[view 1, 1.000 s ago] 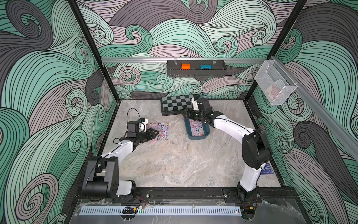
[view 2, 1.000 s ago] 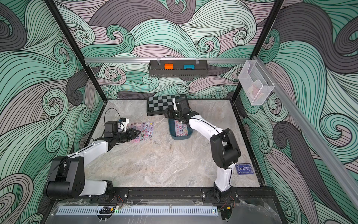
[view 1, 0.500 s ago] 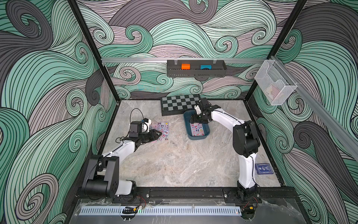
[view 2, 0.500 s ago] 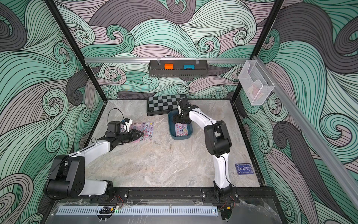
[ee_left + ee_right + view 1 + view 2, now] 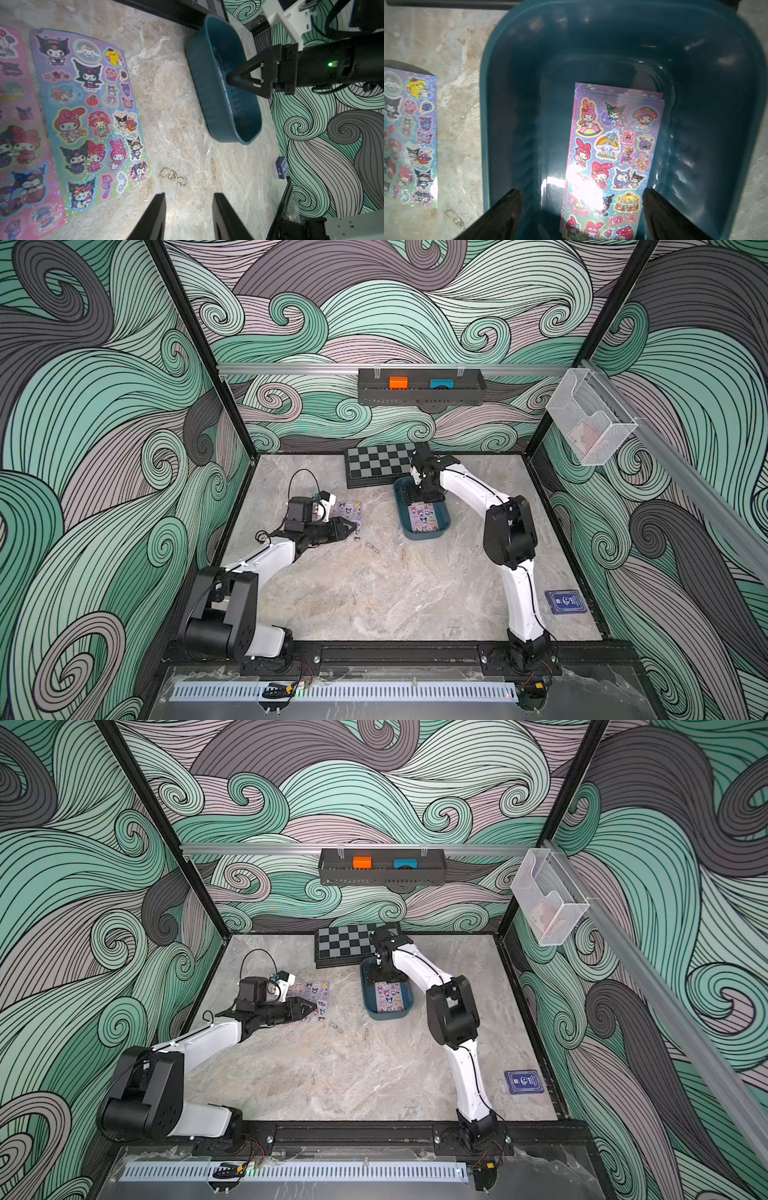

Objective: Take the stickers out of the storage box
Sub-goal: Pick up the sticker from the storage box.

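Note:
The storage box [image 5: 428, 536] [image 5: 388, 1016] is a dark teal tub just in front of the chessboard. A stack of glossy pink-purple stickers [image 5: 424, 517] [image 5: 614, 149] lies flat on its floor. My right gripper [image 5: 419, 499] [image 5: 581, 193] reaches down into the tub's far end. It is open wide, one finger on each side of the stack, and holds nothing. Two more sticker sheets [image 5: 351, 512] [image 5: 89, 116] lie side by side on the table left of the tub. My left gripper [image 5: 353, 526] [image 5: 189, 195] hovers low at their near edge, open and empty over bare table.
A chessboard [image 5: 380, 464] lies against the back wall behind the tub. A dark blue card box [image 5: 567, 602] sits near the right front edge. A black wall tray [image 5: 419, 391] and a clear bin [image 5: 590, 423] hang well above the table.
My right gripper has dropped into the tub's far end and opened wider. My left gripper has slid a little to the right along the sheets on the table.

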Tool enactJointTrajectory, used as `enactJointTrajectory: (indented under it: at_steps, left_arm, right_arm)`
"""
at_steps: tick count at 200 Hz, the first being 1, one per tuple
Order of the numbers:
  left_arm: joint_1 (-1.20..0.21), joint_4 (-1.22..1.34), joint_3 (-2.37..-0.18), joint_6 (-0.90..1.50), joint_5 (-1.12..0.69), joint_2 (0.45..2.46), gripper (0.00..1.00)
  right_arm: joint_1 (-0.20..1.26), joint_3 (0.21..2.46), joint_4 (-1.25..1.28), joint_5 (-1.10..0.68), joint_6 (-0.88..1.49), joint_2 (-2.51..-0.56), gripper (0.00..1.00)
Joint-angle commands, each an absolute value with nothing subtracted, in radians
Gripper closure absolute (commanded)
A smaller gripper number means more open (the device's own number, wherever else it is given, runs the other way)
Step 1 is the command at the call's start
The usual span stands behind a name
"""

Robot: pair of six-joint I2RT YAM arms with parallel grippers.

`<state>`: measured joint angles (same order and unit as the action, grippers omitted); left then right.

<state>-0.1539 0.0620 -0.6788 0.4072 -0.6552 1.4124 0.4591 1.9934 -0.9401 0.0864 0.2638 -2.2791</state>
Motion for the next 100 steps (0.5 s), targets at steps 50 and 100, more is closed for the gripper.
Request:
enactJointTrajectory:
  at_steps: [50,100]
  left_arm:
    - [-0.163,0.048,-0.710,0.380,-0.679,1.416,0.58]
    - [-0.164,0.044,-0.711,0.376,-0.679,1.408,0.58]
  right_arm:
    - [0.442,1.985,-1.024,0.175,0.300,-2.322,0.01]
    - [0.437,1.999,-1.023,0.117,0.302,-2.395,0.01]
